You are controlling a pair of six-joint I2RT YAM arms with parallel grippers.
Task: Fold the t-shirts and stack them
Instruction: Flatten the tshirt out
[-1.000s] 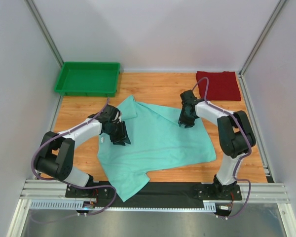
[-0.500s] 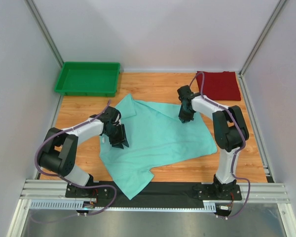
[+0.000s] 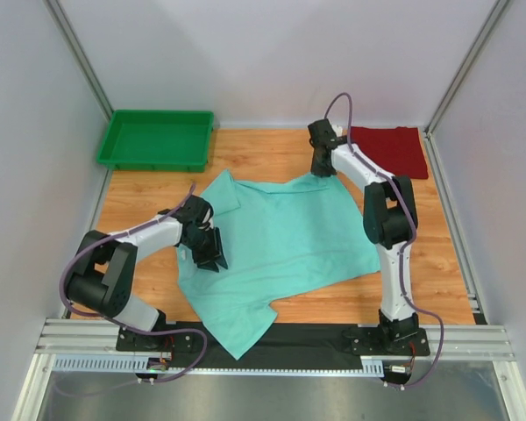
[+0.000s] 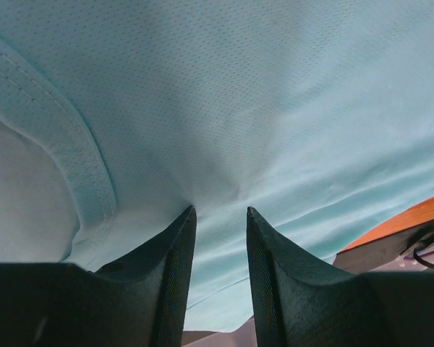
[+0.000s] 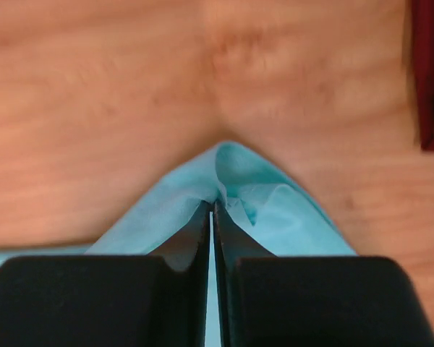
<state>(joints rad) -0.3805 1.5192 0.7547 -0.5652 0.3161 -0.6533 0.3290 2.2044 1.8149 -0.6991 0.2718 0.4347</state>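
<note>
The mint green t-shirt (image 3: 280,237) lies spread on the wooden table, its near corner hanging over the front rail. My left gripper (image 3: 212,254) rests on the shirt's left part near the collar hem, jaws apart with the tips pressed into the cloth (image 4: 275,108); the gripper (image 4: 220,210) is open. My right gripper (image 3: 319,171) is shut on the shirt's far right corner (image 5: 275,217), stretched toward the back of the table; the fingers (image 5: 213,202) pinch a peak of cloth. The dark red t-shirt (image 3: 387,149) lies folded at the back right and shows at the right wrist view's edge (image 5: 430,72).
A rigid green plastic tray (image 3: 156,139) stands at the back left. Grey walls enclose the table on three sides. A black strip and metal rail (image 3: 280,338) run along the front edge.
My right gripper has pulled the mint shirt's corner away toward the back, near the red shirt, stretching the cloth flatter. My left gripper has stayed nearly in place on the shirt.
</note>
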